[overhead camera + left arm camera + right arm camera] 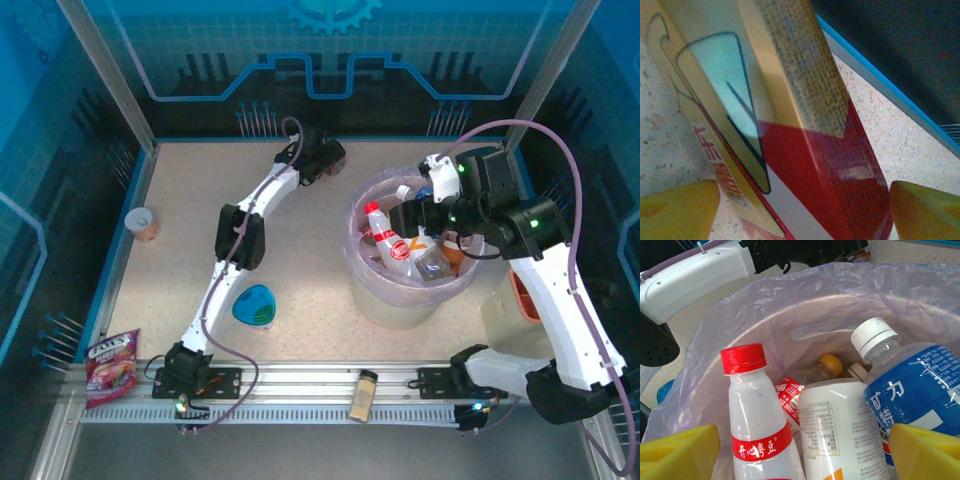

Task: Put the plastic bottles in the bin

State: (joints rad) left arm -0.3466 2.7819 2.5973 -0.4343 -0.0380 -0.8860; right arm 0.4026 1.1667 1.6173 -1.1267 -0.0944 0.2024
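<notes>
A plastic bottle [805, 150] with a red and yellow label lies on the speckled table between my left gripper's yellow fingers [675, 210]. The left gripper [805, 212] is open around it, reached out to the far back of the table [328, 158]. The bin [385, 290], lined with a thin purplish bag, stands right of centre and holds several bottles: a red-capped milky one [757, 410], a white-labelled one [840, 430], a blue-labelled one with a white cap [910, 390] and a yellow-capped one [831, 365]. My right gripper [410, 215] hangs open just above them [805, 455].
A tan paper cup [143, 222] stands at the left edge. A blue teardrop dish [255, 305] lies beside the left arm. A snack packet [112, 362] and a small jar [364, 395] rest near the front rail. The blue back wall edge [890, 95] runs close behind the left gripper.
</notes>
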